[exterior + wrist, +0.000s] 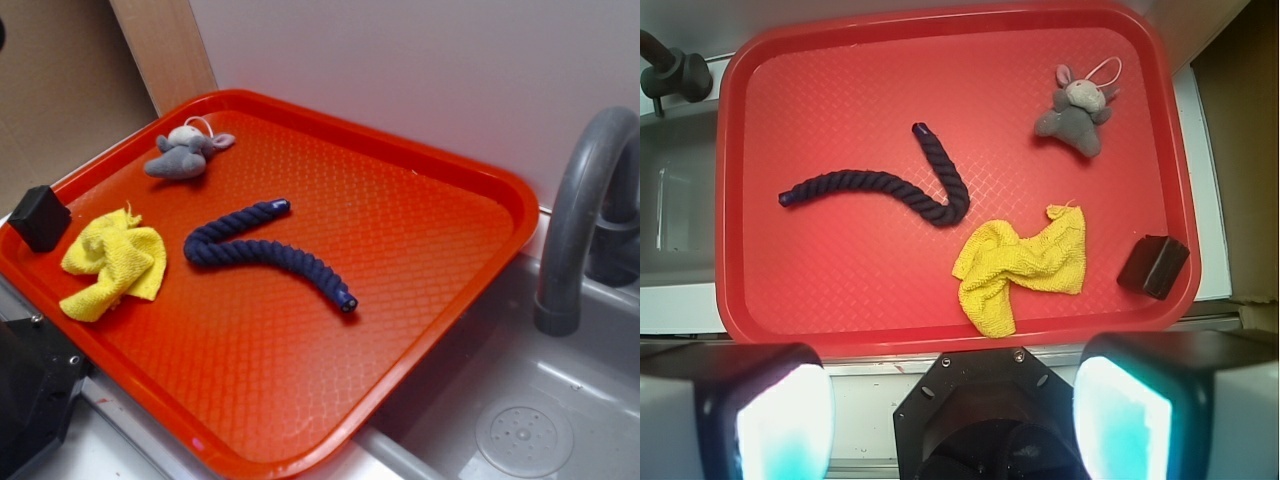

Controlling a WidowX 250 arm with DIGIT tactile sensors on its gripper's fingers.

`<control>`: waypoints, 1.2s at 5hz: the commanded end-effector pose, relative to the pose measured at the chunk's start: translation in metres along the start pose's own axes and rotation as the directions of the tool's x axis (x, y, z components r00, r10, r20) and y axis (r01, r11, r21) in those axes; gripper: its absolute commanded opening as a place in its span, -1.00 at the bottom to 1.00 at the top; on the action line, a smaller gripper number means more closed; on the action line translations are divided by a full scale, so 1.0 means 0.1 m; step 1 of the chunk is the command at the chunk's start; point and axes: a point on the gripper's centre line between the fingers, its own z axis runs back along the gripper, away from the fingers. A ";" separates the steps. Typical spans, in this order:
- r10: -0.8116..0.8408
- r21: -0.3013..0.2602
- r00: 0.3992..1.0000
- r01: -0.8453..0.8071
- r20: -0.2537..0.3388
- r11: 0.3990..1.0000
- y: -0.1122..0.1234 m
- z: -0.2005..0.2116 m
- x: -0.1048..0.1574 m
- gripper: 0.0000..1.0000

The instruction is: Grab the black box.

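Resting in the near right corner of the red tray [740,180], the black box [1153,265] lies far beyond the wide-spread pincer [955,420], beside the yellow cloth [1025,265].

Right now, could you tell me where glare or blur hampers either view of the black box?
Exterior view: soft focus, mild sheen on the red tray; the black box stays distinct. Wrist view: the black box is sharp; the gripper fingers are blurred, glowing white-cyan.
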 end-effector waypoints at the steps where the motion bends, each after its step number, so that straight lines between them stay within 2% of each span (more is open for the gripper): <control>1: 0.000 0.000 1.000 0.000 0.000 1.000 0.00 0.00 0.00 1.00; 2: 0.189 0.020 0.981 -0.188 -0.044 0.982 0.48 -0.31 0.16 1.00; 3: 0.425 0.024 0.904 -0.424 -0.052 0.905 0.99 -0.70 0.16 1.00; 4: 0.598 0.037 0.801 -0.597 -0.035 0.801 1.39 -1.00 0.01 1.00; 5: 0.649 0.051 0.760 -0.649 0.008 0.759 1.73 -1.30 -0.20 1.00; 6: 0.586 0.091 0.807 -0.590 0.076 0.802 1.80 -1.34 -0.20 1.00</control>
